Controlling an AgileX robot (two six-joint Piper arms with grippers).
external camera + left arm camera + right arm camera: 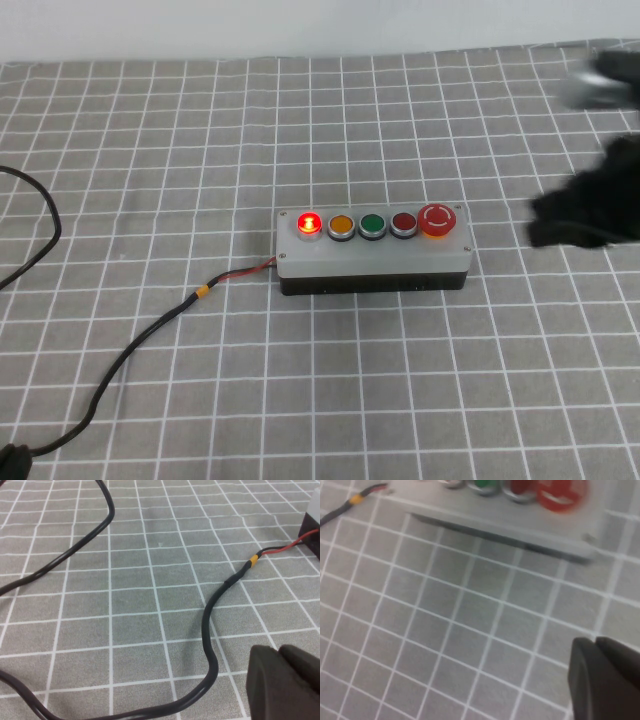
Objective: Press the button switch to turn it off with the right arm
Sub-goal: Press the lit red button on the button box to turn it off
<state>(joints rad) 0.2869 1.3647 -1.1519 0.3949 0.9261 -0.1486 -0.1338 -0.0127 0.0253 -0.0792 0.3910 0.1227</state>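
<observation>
The lit red button [310, 223] glows at the end of the button box [372, 258] farthest from the right gripper [545, 225], so I judge nothing is switched off yet. That gripper hangs well apart from the box, beyond its red mushroom button [438, 219], with its fingers [582, 680] pressed together. The reach and the press are both left to do. The left gripper [279, 652], its fingers likewise together, sits just beside the black cable [212, 645], clear of the box.

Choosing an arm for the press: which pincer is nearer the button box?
Right. The right pincer is just off the right end of the box; the left pincer is farther away, beyond the cable that trails from the box's left end.
</observation>
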